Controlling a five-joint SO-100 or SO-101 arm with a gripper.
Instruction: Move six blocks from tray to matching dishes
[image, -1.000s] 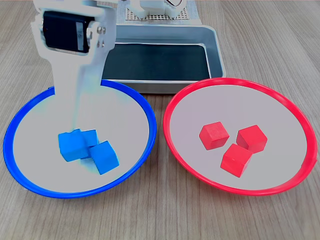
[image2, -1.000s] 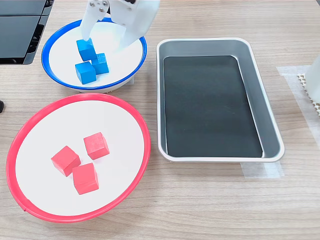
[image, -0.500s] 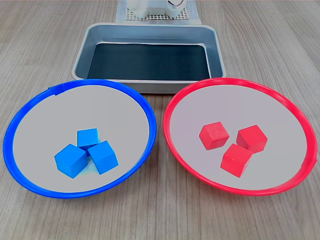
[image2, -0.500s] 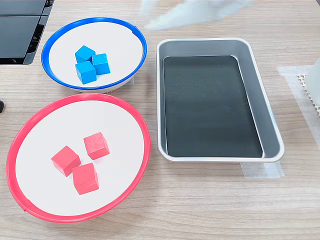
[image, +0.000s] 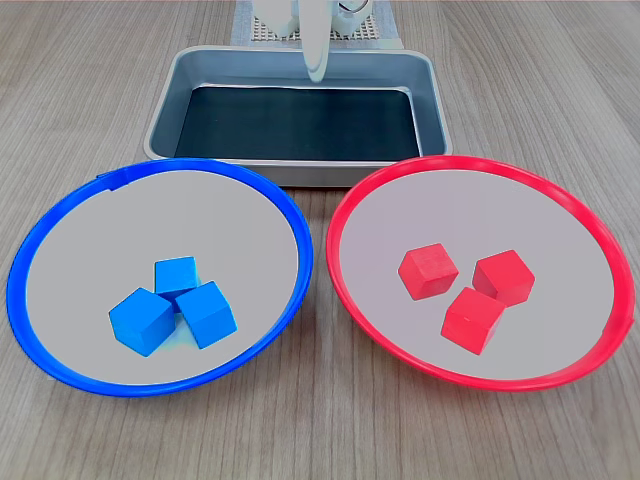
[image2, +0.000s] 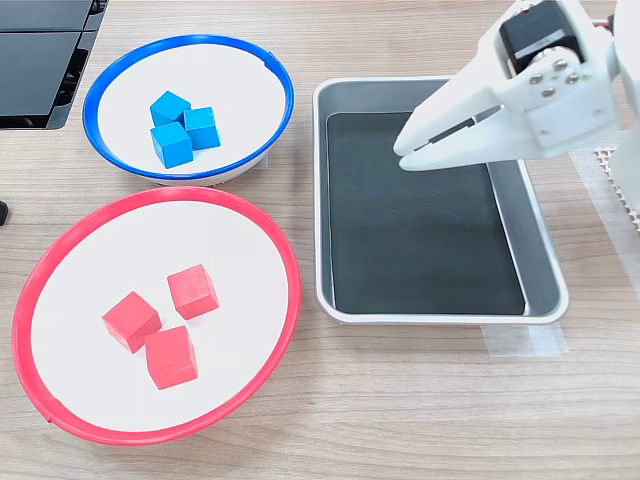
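Note:
Three blue blocks (image: 175, 300) (image2: 185, 127) lie bunched together in the blue-rimmed dish (image: 200, 215) (image2: 240, 90). Three red blocks (image: 465, 290) (image2: 165, 320) lie close together in the red-rimmed dish (image: 570, 230) (image2: 230, 250). The silver tray (image: 290, 172) (image2: 440, 312) shows only its dark bottom, with no block in it. My white gripper (image: 316, 72) (image2: 404, 156) hangs above the tray, its tips pointing toward the dishes. The jaws are together with only a thin slit between them, and they hold nothing.
The arm's white perforated base (image: 300, 25) (image2: 625, 175) stands beyond the tray's far end. A black flat object (image2: 40, 50) lies at the second exterior view's upper left. Clear tape (image2: 525, 340) sits on the wooden table beside the tray.
The gripper let go of a blue block in the blue-rimmed dish, lifted away, and swung over to above the tray. All blocks now lie still.

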